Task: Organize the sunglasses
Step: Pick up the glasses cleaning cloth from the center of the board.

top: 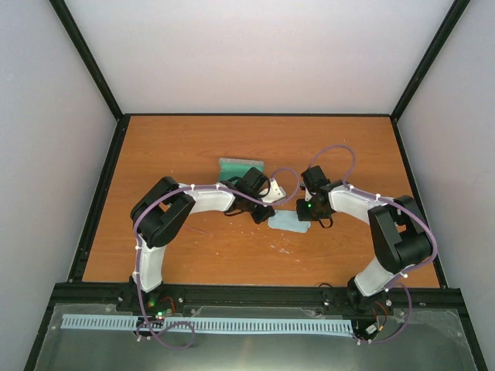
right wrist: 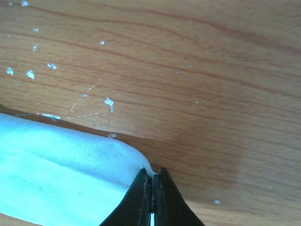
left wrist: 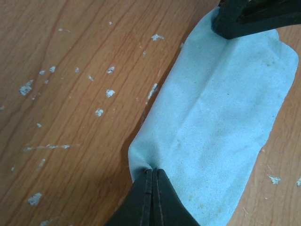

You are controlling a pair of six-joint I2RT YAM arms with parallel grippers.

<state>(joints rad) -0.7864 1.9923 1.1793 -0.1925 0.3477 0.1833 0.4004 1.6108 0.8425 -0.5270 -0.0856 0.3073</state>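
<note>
The sunglasses are hidden or out of view. A light blue cloth [top: 288,222] lies folded on the wooden table between my two grippers. My left gripper [top: 260,214] is shut on one end of the cloth [left wrist: 221,122], its jaws pinching the edge [left wrist: 151,170]. My right gripper [top: 308,213] is shut on the opposite end; the cloth [right wrist: 61,174] fills the lower left of the right wrist view, pinched at the jaw tips [right wrist: 152,175]. The right gripper's dark fingers [left wrist: 254,19] show at the top of the left wrist view.
A grey case with teal lining [top: 241,168] lies on the table just behind the left wrist, partly hidden by it. The wooden tabletop [top: 193,147] carries small white flecks. Black frame rails border the table.
</note>
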